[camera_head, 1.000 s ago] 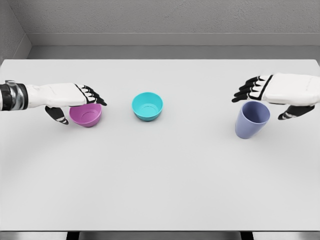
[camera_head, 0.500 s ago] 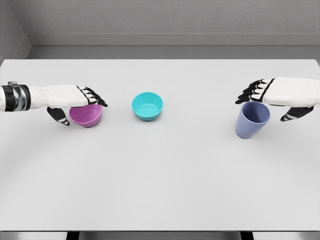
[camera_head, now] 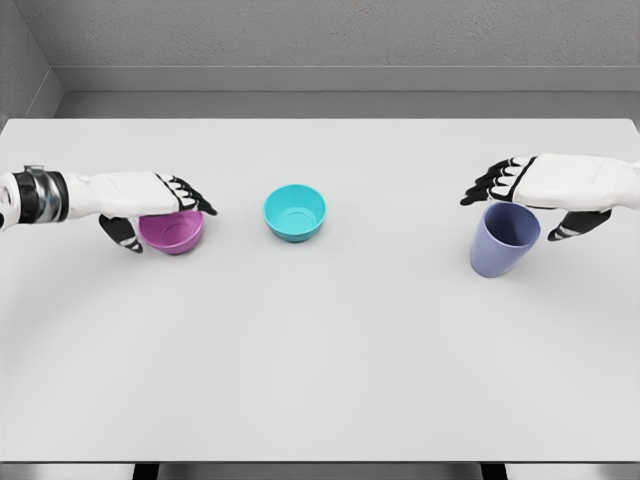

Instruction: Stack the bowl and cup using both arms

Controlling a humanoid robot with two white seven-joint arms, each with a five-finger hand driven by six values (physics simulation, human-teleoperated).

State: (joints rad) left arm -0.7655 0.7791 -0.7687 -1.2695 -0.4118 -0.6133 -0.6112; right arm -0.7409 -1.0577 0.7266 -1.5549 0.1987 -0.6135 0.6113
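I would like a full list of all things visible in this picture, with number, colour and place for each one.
table: one, white, fills most of the view.
bowl: one, pink, left side, under the left hand.
bowl: one, teal, centre, standing alone.
cup: one, lavender blue, right side, below the right hand.
wall: grey, behind the table.
left hand: white and black, around the pink bowl.
right hand: white and black, over the cup rim.

Bare simulated room, probably lab, white table [camera_head: 320,340], grey walls [camera_head: 330,35]
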